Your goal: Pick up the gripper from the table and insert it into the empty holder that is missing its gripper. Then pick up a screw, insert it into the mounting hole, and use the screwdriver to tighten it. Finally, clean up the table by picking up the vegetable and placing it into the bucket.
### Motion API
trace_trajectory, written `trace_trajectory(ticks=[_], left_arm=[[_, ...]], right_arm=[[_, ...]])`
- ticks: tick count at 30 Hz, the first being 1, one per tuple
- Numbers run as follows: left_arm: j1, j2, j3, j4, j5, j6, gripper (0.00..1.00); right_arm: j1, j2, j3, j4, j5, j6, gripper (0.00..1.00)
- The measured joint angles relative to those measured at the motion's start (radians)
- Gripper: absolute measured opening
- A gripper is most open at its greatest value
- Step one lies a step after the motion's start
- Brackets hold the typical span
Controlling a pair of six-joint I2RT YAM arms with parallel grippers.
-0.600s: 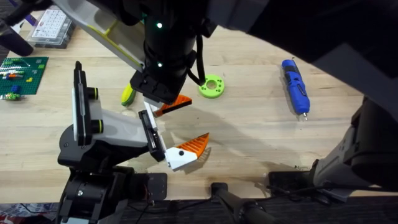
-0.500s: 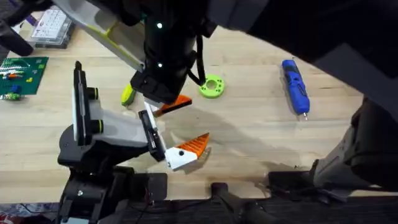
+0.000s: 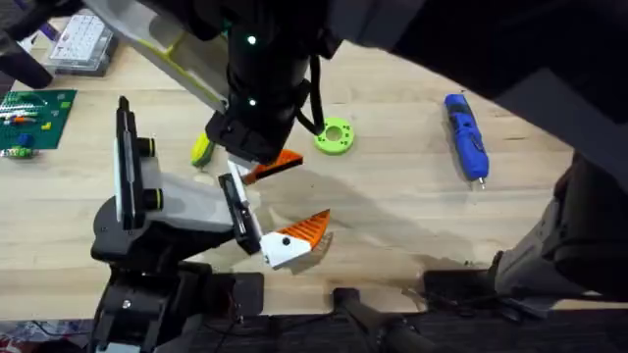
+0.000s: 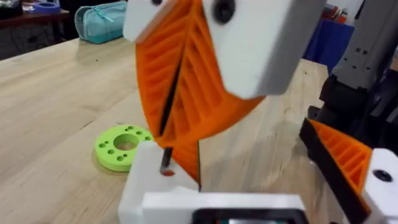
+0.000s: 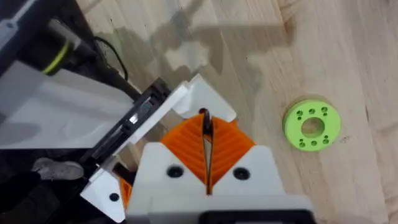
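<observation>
The holder (image 3: 182,206) stands at the lower left, with one orange finger (image 3: 302,233) mounted on it. The loose orange gripper (image 3: 277,162) lies against the holder's far mount, its white base (image 4: 146,180) showing a hole. My right gripper (image 5: 205,127) hangs directly over that base, shut on a thin dark screw (image 4: 165,158) that points into the hole. The left gripper (image 4: 205,202) is itself the holder. Near the holder lies the yellow-green vegetable (image 3: 201,149). The blue screwdriver (image 3: 466,135) lies far right. The bucket is out of view.
A green ring with small holes (image 3: 334,135) sits right of the work spot. At the far left are a green brick plate (image 3: 34,118) and a clear parts box (image 3: 78,44). A grey and yellow shape (image 3: 162,49) crosses the upper left.
</observation>
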Motion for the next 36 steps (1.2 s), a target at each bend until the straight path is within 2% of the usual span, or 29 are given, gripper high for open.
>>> trace_trajectory(ticks=[7, 36], left_arm=[[0.000, 0.000, 0.000, 0.000, 0.000, 0.000, 0.986], [0.000, 0.000, 0.000, 0.000, 0.000, 0.000, 0.986]], right_arm=[[0.000, 0.000, 0.030, -0.024, 0.000, 0.000, 0.013], [0.000, 0.000, 0.031, -0.023, -0.009, 0.000, 0.013]])
